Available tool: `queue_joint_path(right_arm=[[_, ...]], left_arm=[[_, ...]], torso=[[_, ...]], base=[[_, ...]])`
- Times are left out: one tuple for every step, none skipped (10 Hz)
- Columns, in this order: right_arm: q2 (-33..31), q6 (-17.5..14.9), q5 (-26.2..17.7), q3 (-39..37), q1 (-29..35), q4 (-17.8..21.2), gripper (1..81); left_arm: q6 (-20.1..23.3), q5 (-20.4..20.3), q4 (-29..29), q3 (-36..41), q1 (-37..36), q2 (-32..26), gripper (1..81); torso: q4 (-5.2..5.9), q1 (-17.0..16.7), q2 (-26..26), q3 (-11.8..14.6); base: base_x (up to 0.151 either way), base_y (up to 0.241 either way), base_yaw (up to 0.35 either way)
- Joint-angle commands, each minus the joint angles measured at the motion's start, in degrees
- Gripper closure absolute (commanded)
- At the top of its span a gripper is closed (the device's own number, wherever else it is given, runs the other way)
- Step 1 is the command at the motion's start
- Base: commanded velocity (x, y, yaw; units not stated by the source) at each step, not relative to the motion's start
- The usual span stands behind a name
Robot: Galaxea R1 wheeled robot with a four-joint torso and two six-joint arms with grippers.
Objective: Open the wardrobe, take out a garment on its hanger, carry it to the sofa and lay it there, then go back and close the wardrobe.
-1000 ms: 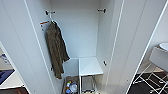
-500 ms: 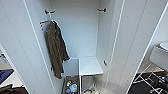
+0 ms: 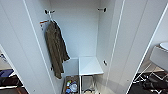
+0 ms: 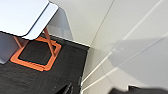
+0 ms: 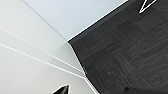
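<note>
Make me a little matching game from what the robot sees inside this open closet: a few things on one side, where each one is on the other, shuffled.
Things:
1. olive-brown jacket
2. white shelf
3. box of small items
4. bare black-tipped hook

Places:
A. on the wardrobe floor, low down
B. high on the right inner wall
C. hanging from a hook on the left inner wall
D. low on the right side, against the back wall

Pairs: 1-C, 2-D, 3-A, 4-B
</note>
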Motion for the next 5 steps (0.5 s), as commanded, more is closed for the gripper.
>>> queue_joint_path(right_arm=[[-2.37,0.14,-4.34,10.24,8.21,3.88,1.0],[-2.03,0.14,-3.89,13.13,7.42,4.75,1.0],[-1.5,-0.03,-3.2,16.56,6.46,5.11,1.0],[-1.06,-0.03,-1.45,19.19,4.79,5.11,1.0],[0.16,-0.12,0.23,21.49,3.21,5.11,1.0]], left_arm=[[-0.34,5.29,-4.07,0.77,-6.02,5.15,1.0],[-0.34,5.3,-4.33,1.82,-5.32,7.27,1.0],[-0.25,5.29,-4.51,3.05,-4.45,9.9,1.0],[-0.17,5.29,-4.42,4.1,-3.74,12.7,1.0],[-0.25,5.2,-4.16,4.56,-2.69,16.39,1.0]], torso=[[0.0,0.0,0.0,0.0],[0.0,0.0,0.0,-0.02],[-0.02,0.02,0.02,-0.05],[0.0,0.05,0.02,-0.05],[-0.02,0.05,0.02,-0.05]], base=[[0.0,0.0,0.0],[0.0,0.0,0.0],[0.0,0.0,0.0],[0.0,0.0,0.0],[0.0,0.0,0.0]])
